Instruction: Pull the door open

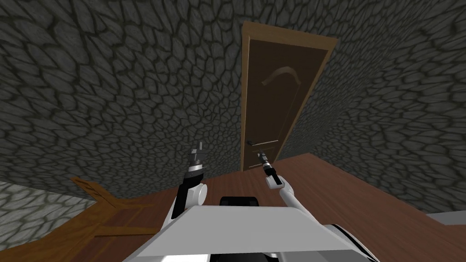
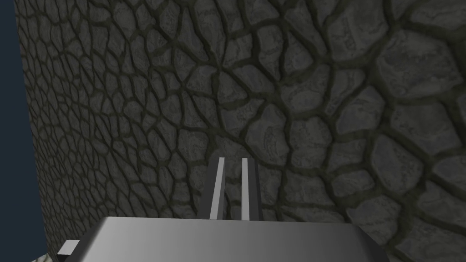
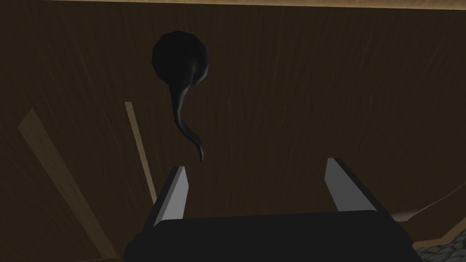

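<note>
My right gripper (image 3: 255, 164) was held up to the dark brown door (image 1: 277, 104), its 2 fingers (image 3: 175, 193) spread wide apart and clamped on nothing. The door stood shut in its lighter wooden frame (image 1: 245, 91), set in a wall of dark grey stone pattern (image 1: 136, 91) ahead of me and a little to my right. Its black lever handle (image 3: 182, 91), a round rose with a thin curved lever hanging from it, sat on the lower part of the door, on the edge nearer my left. In the right wrist view the lever's tip lay just beyond 1 of the open fingers and close to it, with a gap showing between them; the handle was not between the fingers. My left gripper (image 1: 199, 148) was raised in front of the stone wall, well apart from the door, its 2 fingers (image 2: 220, 186) drawn together side by side with only a narrow slit between them, holding nothing. A reddish-brown wooden floor (image 1: 364, 204) ran from me to the foot of the door.
</note>
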Available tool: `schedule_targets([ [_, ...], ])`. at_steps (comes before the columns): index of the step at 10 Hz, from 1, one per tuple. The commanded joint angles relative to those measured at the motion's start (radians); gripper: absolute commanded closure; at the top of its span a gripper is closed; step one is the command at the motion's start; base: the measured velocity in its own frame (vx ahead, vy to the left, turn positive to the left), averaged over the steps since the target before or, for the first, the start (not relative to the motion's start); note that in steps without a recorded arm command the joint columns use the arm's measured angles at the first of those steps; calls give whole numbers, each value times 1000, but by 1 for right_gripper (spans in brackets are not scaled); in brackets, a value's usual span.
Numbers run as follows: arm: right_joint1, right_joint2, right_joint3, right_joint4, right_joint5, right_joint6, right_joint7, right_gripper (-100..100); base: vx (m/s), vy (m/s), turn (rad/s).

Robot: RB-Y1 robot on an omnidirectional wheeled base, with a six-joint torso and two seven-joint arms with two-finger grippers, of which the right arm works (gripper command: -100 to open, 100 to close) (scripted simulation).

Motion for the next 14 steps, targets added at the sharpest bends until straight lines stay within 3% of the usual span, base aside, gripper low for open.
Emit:
schedule_targets([
  [1, -14, -2, 0, 31, -2, -2, -1, -100, 12, -79, 77],
  [8, -98, -29, 3, 226, -15, -17, -13, -100, 4, -87, 154],
  [12, -128, -38, 4, 296, -19, -22, -18, -100, 0, -58, 110],
  [13, -121, -36, 4, 280, -18, -19, -16, -100, -3, -27, 20],
  [14, -110, -54, -1, 288, -20, -33, -33, -100, 101, 32, 60],
])
